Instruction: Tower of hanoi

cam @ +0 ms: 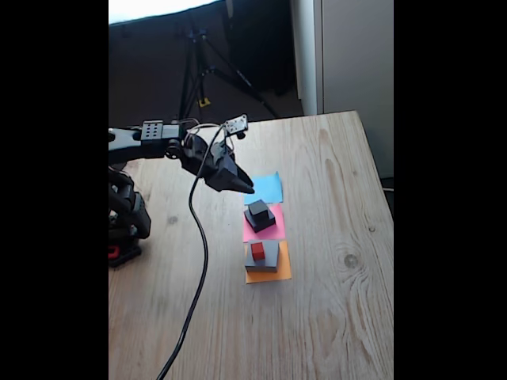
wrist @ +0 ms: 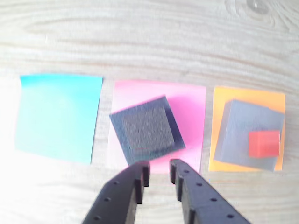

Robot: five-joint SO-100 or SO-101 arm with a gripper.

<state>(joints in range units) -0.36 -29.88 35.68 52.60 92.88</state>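
Pale wood table (wrist: 149, 37) lies under everything we see. Going left to right in the wrist view, we first meet the blue paper square (wrist: 58, 116), bare, lying up and to the left of the gripper (wrist: 159, 171). Next comes the pink paper square (wrist: 187, 107), just ahead of the fingertips, carrying the medium black block (wrist: 173, 137) turned askew, with the small black cube (wrist: 147, 128) sitting on top of it. The block's near corner lies just beyond the tip of the left finger (wrist: 140, 175), though we cannot tell whether they touch. We see the jaws standing only narrowly parted, with nothing between them. Farther right, well off to the side of the gripper, the orange paper square (wrist: 222, 98) bears the large flat grey block (wrist: 243, 130), and the tiny red cube (wrist: 264, 143) rests on its near right part.

In the fixed view the gripper (cam: 247, 187) hangs above the table beside the blue square (cam: 271, 190), near the black stack (cam: 259, 215).
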